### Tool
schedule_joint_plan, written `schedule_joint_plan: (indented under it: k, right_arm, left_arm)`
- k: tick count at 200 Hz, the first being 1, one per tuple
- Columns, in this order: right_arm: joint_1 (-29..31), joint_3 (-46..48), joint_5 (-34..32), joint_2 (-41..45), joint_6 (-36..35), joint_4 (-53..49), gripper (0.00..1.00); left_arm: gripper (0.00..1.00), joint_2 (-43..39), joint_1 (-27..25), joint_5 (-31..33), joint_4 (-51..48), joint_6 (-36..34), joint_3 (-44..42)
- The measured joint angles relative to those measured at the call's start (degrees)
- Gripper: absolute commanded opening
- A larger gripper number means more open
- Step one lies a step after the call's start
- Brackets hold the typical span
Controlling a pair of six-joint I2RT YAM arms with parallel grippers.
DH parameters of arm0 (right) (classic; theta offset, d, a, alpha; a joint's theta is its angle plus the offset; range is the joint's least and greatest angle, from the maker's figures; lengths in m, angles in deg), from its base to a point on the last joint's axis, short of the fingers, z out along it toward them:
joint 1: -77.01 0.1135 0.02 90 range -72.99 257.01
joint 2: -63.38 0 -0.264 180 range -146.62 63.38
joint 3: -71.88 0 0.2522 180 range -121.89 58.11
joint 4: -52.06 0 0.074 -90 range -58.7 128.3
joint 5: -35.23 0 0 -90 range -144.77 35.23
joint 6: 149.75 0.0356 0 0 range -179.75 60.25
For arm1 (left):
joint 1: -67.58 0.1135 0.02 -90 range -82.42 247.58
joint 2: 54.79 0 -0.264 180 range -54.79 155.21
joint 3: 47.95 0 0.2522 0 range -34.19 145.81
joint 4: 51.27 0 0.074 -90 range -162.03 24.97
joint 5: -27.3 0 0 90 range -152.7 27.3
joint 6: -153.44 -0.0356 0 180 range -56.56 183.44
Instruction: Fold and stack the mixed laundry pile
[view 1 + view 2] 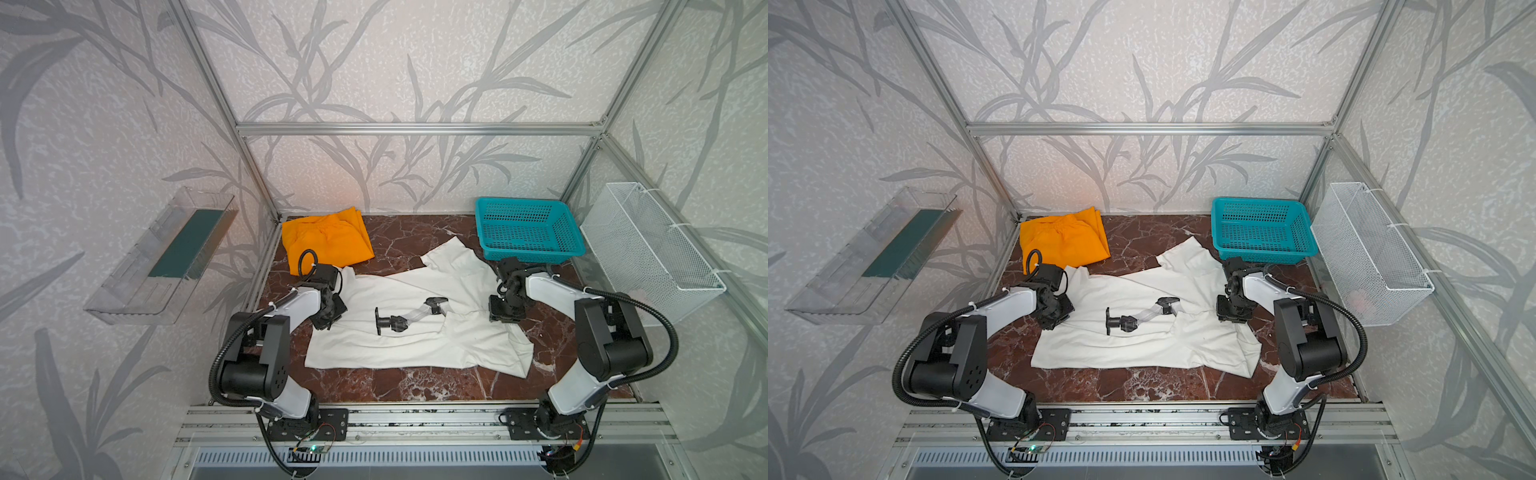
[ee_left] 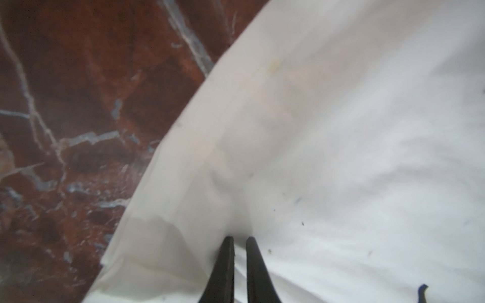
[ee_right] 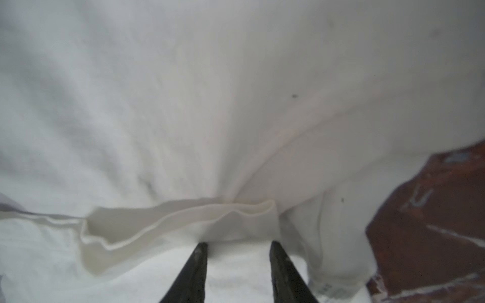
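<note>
- The table top (image 1: 415, 386) is dark red-brown marble with pale veins. An aluminium frame (image 1: 415, 129) boxes it in, and grey leaf-patterned wallpaper (image 1: 374, 62) covers the walls behind and on both sides.
- The white shirt (image 1: 415, 345) lies spread across the middle of the table with its printed graphic (image 1: 409, 318) facing up — it is rumpled at its right end.
- The orange trousers (image 1: 328, 241) lie in the far left corner, just beside the shirt's far left corner.
- A teal basket (image 1: 536, 252) stands in the far right corner, its near wall close to the shirt.
- The left gripper (image 2: 239, 238) is at the shirt's left edge, its fingers nearly together and pinching a small fold of the cloth.
- The right gripper (image 3: 237, 244) is at the shirt's right side. Its fingers stand further apart with the shirt lying loose beneath them — creases fan out from that spot.
- A wire basket (image 1: 648, 245) hangs on the right wall and a clear tray (image 1: 162, 257) on the left.
</note>
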Motion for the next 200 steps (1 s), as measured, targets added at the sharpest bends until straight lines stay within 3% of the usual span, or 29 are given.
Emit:
schedule_joint_plan:
  k: [69,108,135,164,181,200]
  right_arm:
    - [0.0,6.7,3.7,6.1,1.6,-0.5,0.41]
    - [0.0,7.1,3.7,7.3,1.2,-4.1,0.41]
    - [0.0,1.6,3.3,8.1,-1.5,-7.3,0.44]
    - [0.2,-11.8,3.5,6.8,-5.3,-7.1,0.46]
    - [0.6,-18.8,3.8,4.0,-7.4,-5.8,0.47]
    - [1.0,-24.9,4.7,-1.2,-9.3,-4.9,0.47]
  left_arm:
    - [0.15,-12.2,0.2,0.9,-5.2,4.0,-9.7]
    - [0.26,-13.4,0.3,1.9,-9.0,4.6,-9.6]
    - [0.33,-10.1,1.0,3.6,-11.7,2.9,-2.3]
    - [0.4,-4.0,3.2,5.3,-12.3,-1.0,11.2]
    - [0.46,-0.3,5.2,5.8,-11.9,-3.4,16.9]
    - [0.46,4.2,7.8,5.7,-11.7,-6.0,20.8]
